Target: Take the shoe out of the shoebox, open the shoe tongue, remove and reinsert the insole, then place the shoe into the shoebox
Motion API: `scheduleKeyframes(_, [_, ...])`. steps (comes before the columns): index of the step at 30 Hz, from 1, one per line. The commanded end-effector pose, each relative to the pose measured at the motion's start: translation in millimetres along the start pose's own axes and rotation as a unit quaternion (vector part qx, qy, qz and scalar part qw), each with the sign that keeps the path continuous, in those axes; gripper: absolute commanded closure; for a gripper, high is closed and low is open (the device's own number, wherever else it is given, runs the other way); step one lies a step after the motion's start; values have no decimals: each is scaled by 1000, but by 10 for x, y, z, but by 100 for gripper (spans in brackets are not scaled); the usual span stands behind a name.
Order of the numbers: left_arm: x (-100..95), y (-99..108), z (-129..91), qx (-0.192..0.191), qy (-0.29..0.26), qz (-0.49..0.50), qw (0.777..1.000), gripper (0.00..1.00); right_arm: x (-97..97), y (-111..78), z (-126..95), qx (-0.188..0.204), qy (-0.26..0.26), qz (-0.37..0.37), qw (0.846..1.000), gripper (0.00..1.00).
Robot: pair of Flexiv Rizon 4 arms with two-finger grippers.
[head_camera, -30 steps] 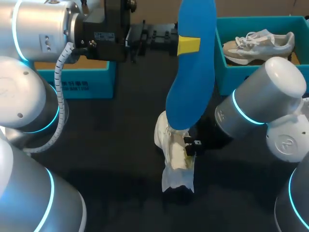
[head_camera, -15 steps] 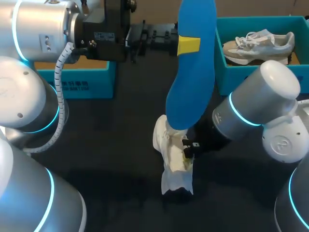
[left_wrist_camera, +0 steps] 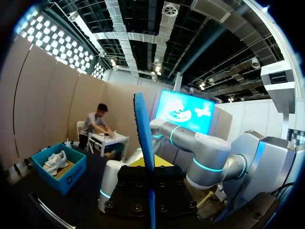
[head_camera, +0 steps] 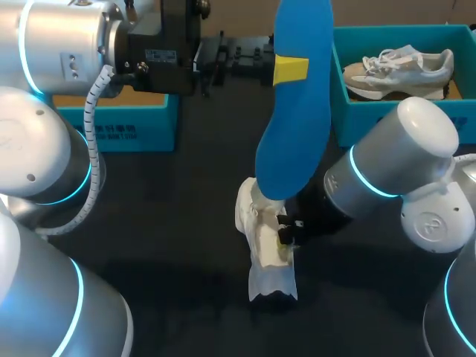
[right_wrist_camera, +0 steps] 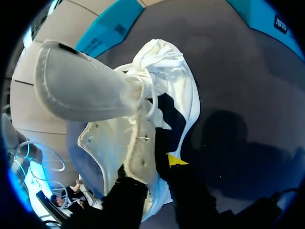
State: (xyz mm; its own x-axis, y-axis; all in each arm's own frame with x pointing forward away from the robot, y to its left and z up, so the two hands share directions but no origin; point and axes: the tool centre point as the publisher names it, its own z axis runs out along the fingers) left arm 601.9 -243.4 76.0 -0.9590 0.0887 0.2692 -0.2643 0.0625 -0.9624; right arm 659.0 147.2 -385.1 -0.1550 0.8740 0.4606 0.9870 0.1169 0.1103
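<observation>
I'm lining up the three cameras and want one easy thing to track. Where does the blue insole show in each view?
Head view: the insole stands upright in the middle, its lower end at the shoe.
Left wrist view: edge-on, a thin blue strip, with the box off to its side.
Right wrist view: not in it; only the shoe shows.
Shared landmark: the box holding a second shoe, in the head and left wrist views.

The blue insole (head_camera: pixel 294 149) is running off the head view's top edge and masking only a bit of the white shoe's far end, leaving the opening and the right tool (head_camera: pixel 285 232) at it in plain view.
</observation>
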Motion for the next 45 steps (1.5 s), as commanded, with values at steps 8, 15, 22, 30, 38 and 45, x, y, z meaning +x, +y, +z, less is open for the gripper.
scheduleKeyframes(8, [-1, 3, -2, 0, 1, 0, 1000, 100, -2, -93, -448, -16, 90, 42, 995, 0])
scheduleKeyframes(15, [-1, 3, -2, 0, 1, 0, 1000, 100, -70, -64, -686, -20, 175, 92, 980, 0])
scheduleKeyframes(22, [-1, 3, -2, 0, 1, 0, 1000, 100, -70, -64, -686, -20, 175, 92, 980, 0])
scheduleKeyframes(30, [-1, 3, -2, 0, 1, 0, 1000, 100, -97, 71, -958, -19, 256, 88, 962, 0])
scheduleKeyframes(38, [-1, 3, -2, 0, 1, 0, 1000, 100, -137, 302, -1294, -15, 326, 93, 941, 0])
scheduleKeyframes(45, [-1, 3, -2, 0, 1, 0, 1000, 100, -135, 432, -1564, -20, 377, 95, 921, 0])
